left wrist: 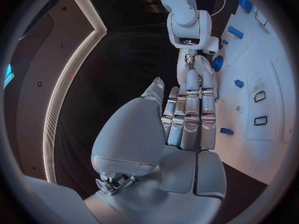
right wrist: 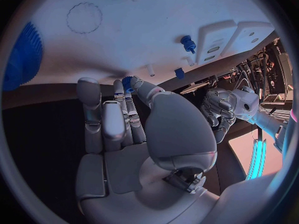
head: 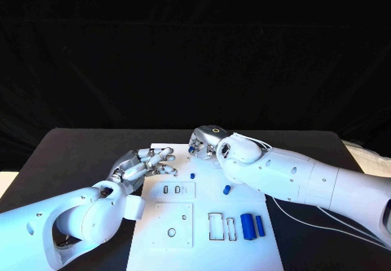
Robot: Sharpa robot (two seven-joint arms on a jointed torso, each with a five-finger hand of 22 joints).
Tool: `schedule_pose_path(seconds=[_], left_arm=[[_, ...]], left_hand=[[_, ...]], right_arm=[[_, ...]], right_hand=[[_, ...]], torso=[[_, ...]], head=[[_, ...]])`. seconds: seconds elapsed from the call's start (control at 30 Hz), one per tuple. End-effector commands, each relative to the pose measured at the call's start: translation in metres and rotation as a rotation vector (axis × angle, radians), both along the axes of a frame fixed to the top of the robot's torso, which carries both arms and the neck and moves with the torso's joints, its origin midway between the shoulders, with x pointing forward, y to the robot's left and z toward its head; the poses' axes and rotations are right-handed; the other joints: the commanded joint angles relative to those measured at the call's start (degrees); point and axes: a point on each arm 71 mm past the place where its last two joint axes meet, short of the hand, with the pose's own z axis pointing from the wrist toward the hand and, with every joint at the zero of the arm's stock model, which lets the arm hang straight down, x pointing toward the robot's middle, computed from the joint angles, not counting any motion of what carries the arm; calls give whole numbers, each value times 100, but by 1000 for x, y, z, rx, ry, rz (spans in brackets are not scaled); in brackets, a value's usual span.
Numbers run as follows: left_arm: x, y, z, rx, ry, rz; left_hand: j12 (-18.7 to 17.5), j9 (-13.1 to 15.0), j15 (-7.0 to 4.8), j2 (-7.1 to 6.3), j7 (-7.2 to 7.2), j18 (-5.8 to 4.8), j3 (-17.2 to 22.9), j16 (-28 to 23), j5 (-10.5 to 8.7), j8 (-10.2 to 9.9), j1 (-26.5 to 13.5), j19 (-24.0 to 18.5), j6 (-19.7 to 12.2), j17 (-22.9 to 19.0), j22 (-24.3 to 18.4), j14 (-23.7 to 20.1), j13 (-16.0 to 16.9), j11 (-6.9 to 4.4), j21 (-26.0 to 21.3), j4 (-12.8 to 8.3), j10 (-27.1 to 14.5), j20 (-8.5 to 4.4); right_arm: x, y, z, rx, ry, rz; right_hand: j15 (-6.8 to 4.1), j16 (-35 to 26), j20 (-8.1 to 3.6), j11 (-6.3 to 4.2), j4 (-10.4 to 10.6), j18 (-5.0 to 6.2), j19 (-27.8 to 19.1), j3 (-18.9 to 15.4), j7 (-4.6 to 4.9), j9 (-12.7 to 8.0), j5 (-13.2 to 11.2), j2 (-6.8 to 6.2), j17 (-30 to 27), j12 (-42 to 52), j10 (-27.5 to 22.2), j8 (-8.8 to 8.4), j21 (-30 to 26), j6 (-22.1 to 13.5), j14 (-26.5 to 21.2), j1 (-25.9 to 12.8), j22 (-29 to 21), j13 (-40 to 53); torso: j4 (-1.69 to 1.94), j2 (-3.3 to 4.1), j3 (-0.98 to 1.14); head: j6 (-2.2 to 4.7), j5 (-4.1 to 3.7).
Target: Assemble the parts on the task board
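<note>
The white rectangular task board (head: 208, 237) lies on the black counter (head: 73, 158), with both silver hands at its far end. The right hand (head: 204, 144) is curled over the board's far edge, and in the right wrist view its thumb and a fingertip (right wrist: 138, 87) pinch a small blue toothed part (right wrist: 127, 81) — the other fingers are bent beside it. The left hand (head: 149, 162) hovers just beside that hand, over the board's far left corner, fingers extended side by side and slightly apart, holding nothing. Near the right hand's wrist, on the board, lies a short blue cylinder (head: 227, 189), and a tiny blue peg (head: 192, 175) sits between the two hands. Further from the hands, toward the near end of the board, two longer blue cylindrical parts (head: 252, 225) lie side by side next to narrow rectangular slots (head: 222, 226). A large blue ridged disc (right wrist: 24, 55) shows in the right wrist view, lying on the board.
</note>
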Motion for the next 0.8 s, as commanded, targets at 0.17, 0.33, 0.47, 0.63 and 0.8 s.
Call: schedule_pose_path(seconds=[0.17,0.33,0.47,0.63,0.8], left_arm=[[-1,-3,2,-10,-5,-29],[0,-2,1,-8,-2,-28],[0,0,1,-6,-1,-25],[1,4,1,-2,-1,-18],[1,5,1,-1,1,-17]], left_hand=[[-25,-7,7,-6,31,55,-24,-40,-25,-20,-27,-27,-12,6,-6,-24,-3,16,-5,-27,-10,26],[-42,-8,13,-4,38,54,-28,-55,-26,-31,-21,-40,-19,22,-10,-45,-3,23,-12,-37,-19,32],[-51,-9,17,-4,42,53,-31,-62,-27,-37,-21,-47,-23,30,-13,-57,-3,27,-16,-40,-25,35],[-51,-9,17,-4,42,53,-31,-62,-27,-37,-21,-47,-23,30,-13,-57,-3,27,-16,-40,-25,35],[-61,-9,22,-3,46,53,-35,-71,-28,-44,-20,-56,-27,38,-16,-68,-3,31,-21,-44,-30,38]], right_arm=[[2,0,-2,-12,-3,-26],[-2,-7,3,23,-39,-25],[-9,-20,7,45,-47,-31],[-22,-48,17,83,-26,-58],[-32,-84,23,113,60,-124]], right_hand=[[167,-213,119,144,105,-47,-249,-223,121,-172,-13,-243,-375,-8,-708,-21,-159,-604,83,-20,-318,-2],[200,-351,163,195,96,-10,-354,-378,122,-172,12,-271,-581,-1,-996,-15,-285,-797,41,91,-516,-3],[196,-374,168,187,99,-8,-345,-422,146,-157,75,-249,-613,44,-937,6,-278,-739,39,148,-515,10],[161,-359,157,142,158,-14,-300,-486,126,-140,118,-232,-592,158,-678,30,-229,-603,55,158,-461,31],[3,258,85,-42,272,-151,121,-552,92,-143,204,-332,313,641,370,14,362,-536,250,75,409,247]], torso=[[5,4,-2],[-11,1,0],[-20,1,5],[-64,-22,8],[-118,-53,11]], head=[[-15,16],[-2,20],[11,22],[25,16],[15,16]])
